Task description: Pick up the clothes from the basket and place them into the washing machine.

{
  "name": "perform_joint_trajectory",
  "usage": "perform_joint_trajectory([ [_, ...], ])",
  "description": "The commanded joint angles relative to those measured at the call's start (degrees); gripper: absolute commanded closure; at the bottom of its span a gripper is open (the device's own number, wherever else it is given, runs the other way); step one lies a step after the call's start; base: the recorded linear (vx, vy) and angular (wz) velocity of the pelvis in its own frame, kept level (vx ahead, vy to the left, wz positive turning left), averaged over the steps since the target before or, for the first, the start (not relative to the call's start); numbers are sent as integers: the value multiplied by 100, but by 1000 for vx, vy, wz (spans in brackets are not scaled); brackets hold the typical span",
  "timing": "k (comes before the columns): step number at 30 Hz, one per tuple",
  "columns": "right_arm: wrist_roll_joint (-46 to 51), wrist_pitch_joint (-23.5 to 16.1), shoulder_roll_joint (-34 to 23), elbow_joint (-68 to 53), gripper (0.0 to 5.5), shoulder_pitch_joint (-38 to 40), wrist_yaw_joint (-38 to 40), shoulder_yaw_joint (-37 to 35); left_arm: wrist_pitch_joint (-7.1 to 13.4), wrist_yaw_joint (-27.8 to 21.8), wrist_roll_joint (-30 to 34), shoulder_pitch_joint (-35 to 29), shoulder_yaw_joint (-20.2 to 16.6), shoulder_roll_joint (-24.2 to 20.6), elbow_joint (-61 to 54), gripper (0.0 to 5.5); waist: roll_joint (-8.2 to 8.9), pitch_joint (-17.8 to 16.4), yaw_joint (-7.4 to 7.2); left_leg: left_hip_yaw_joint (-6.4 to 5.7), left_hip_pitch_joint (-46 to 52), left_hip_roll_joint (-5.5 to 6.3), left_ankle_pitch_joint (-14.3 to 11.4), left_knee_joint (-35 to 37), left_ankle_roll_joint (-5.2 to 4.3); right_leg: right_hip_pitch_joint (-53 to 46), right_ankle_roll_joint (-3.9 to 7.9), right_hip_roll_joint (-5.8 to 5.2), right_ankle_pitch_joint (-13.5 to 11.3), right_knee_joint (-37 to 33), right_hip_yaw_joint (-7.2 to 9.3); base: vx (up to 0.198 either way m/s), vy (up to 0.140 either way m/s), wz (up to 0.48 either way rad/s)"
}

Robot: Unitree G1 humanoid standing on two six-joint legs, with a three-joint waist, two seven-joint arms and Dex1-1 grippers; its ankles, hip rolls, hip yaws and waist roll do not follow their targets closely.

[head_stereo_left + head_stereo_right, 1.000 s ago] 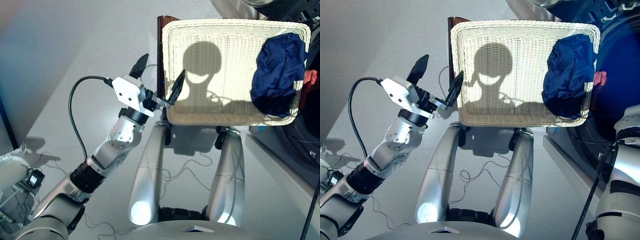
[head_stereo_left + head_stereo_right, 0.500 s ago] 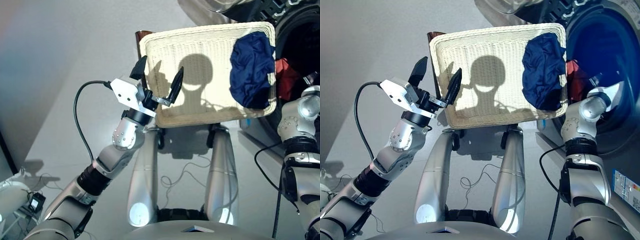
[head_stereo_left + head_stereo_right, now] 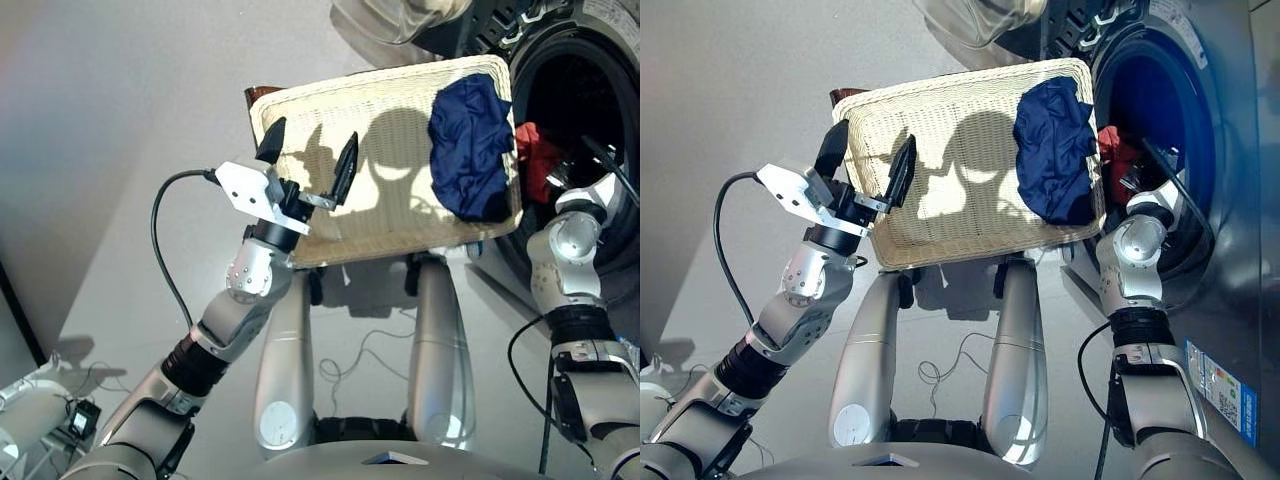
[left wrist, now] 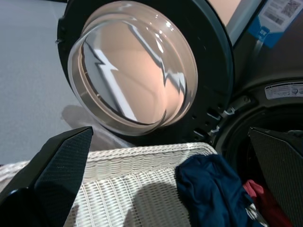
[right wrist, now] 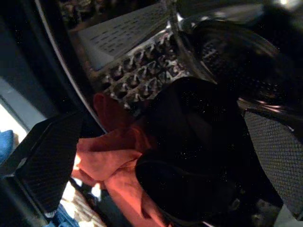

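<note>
The head has swung right over the last second, bringing the washer (image 3: pixel 1200 130) mouth and the right arm into view; its gripper (image 5: pixel 156 189) now reaches into the drum, fingers wide and empty, beside the red garment (image 5: pixel 113 161) and something black that I judge to be the black one. The navy garment (image 3: pixel 470 160) alone lies in the basket (image 3: pixel 350 230), against its right edge next the washer. The left gripper (image 3: pixel 308 170), fingers wide and empty, hangs over the basket's left edge, so one garment remains.
</note>
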State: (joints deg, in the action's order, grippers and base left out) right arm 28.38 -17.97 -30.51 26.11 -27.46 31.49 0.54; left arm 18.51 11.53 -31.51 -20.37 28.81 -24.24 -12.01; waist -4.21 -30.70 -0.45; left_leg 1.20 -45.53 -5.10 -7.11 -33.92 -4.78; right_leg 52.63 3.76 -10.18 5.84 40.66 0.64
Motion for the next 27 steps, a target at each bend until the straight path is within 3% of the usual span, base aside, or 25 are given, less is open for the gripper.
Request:
perform_joint_trajectory([
  [1, -1660, -770, 379, -2201, 0, -35, -673, 1576, 378, -72, 231, -142, -157, -122, -473, 0, 306, 90, 109, 126, -98, 229, 235, 147, 223, -379, 432, -138, -353, -548, 74, 0, 0, 0],
  [21, -1913, -106, 1123, -1318, 0, -1425, -1333, 2846, 274, -92, 197, -161, -119, 282, -319, 0, 248, 90, 352, 125, -172, 233, 292, 196, 181, -363, 395, -143, -403, -647, 150, 0, 0, 0],
  [27, -1965, -59, 1266, -1592, 0, -1523, -1567, 3159, 255, -77, 219, -172, -102, 287, -343, 0, 274, 90, 356, 117, -206, 235, 300, 205, 167, -347, 402, -140, -417, -686, 162, 26, -4, 263],
])
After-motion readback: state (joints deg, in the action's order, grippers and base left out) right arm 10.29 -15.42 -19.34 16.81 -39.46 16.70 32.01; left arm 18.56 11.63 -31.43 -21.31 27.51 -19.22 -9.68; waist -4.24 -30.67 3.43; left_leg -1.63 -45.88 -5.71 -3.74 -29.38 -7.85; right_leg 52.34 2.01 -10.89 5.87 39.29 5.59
